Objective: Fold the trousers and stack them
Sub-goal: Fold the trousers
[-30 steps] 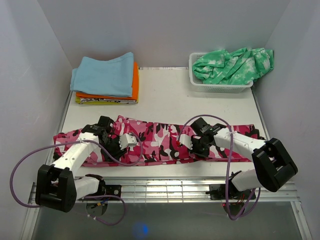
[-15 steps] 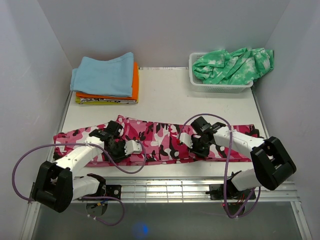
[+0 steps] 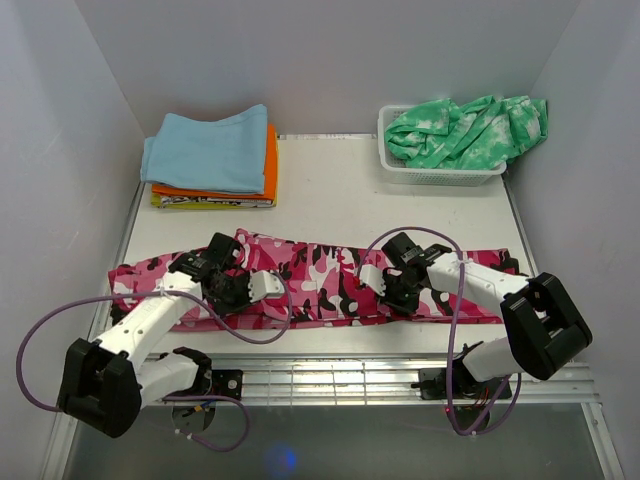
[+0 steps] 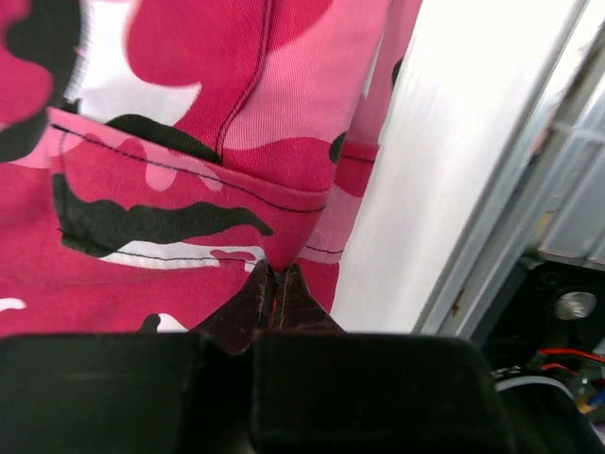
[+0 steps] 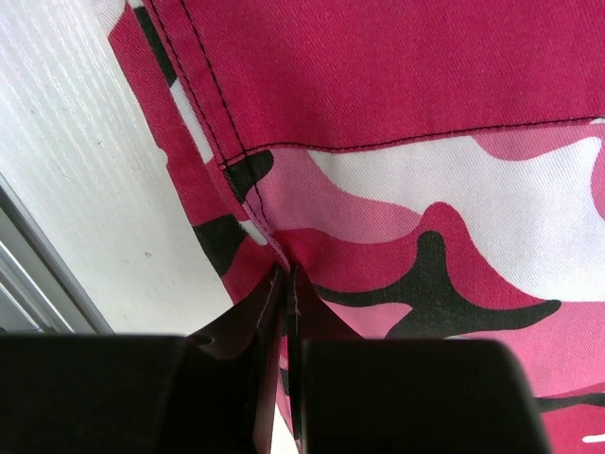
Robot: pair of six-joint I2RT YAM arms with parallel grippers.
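L gripper (image 4: pixel 272 287) & R gripper (image 5: pixel 286 282) both clamped on trousers (image 3: pixel 322 272), near hem (thin bites); lift evenly, same ht, w/o tugging.

The trousers (image 3: pixel 320 275) lie stretched from left to right across the near part of the table (image 3: pixel 330 190), their near edge just behind the table's front edge. The left gripper (image 3: pixel 262 284) sits on their left half near that edge and the right gripper (image 3: pixel 370 279) on their right half, the two well apart. Behind the trousers, a stack of folded clothes (image 3: pixel 210 160) lies at the far left corner. A basket (image 3: pixel 440 172) stands at the far right corner, with a crumpled garment (image 3: pixel 470 130) in it, spilling over its right rim.
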